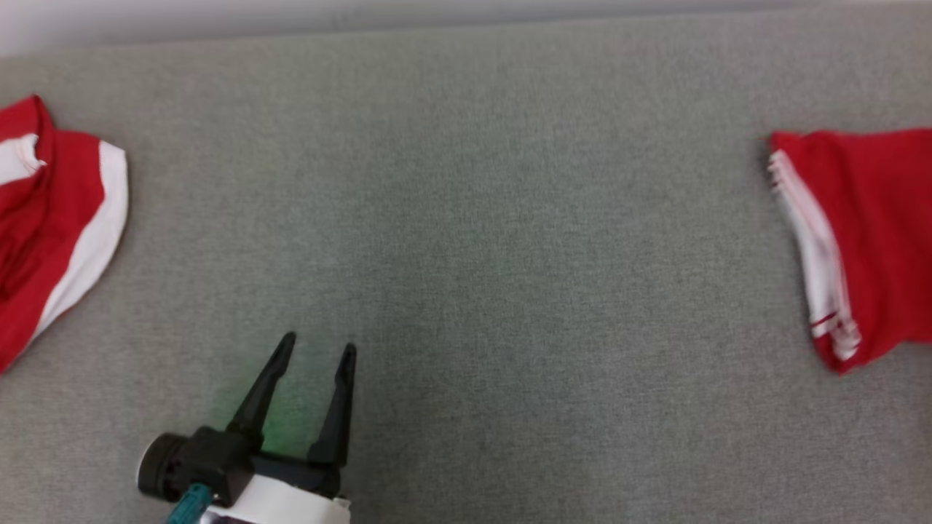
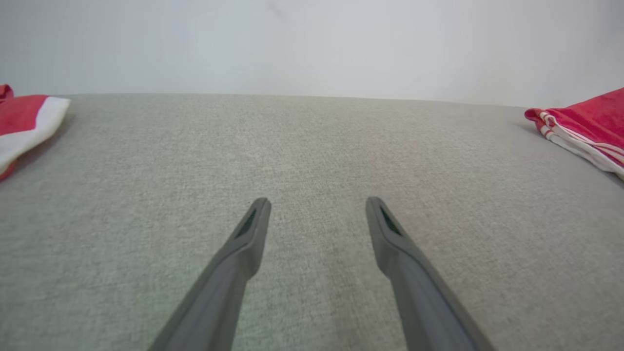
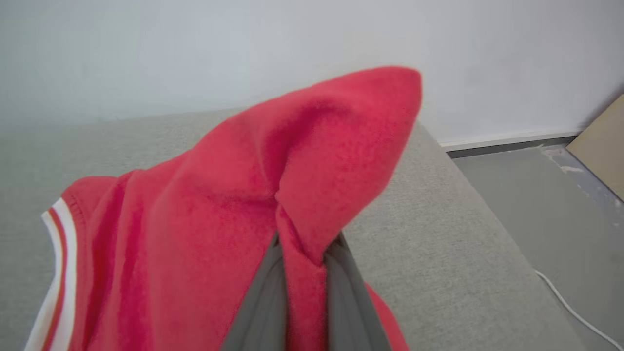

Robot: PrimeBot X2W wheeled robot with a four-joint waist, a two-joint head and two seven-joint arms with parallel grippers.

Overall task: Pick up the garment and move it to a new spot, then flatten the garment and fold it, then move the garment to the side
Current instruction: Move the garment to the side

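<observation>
My left end effector at near left over the grey bench, fingers spread and empty, a red-and-white garment at the left edge, a red garment with striped white hem at the right edge, the two well apart

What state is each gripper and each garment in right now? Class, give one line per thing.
left gripper: open, holding nothing.
right gripper: shut on the right garment.
right garment: pinched between the fingers, with a fold bunched up into a peak.
left garment: lying rumpled, untouched.
</observation>
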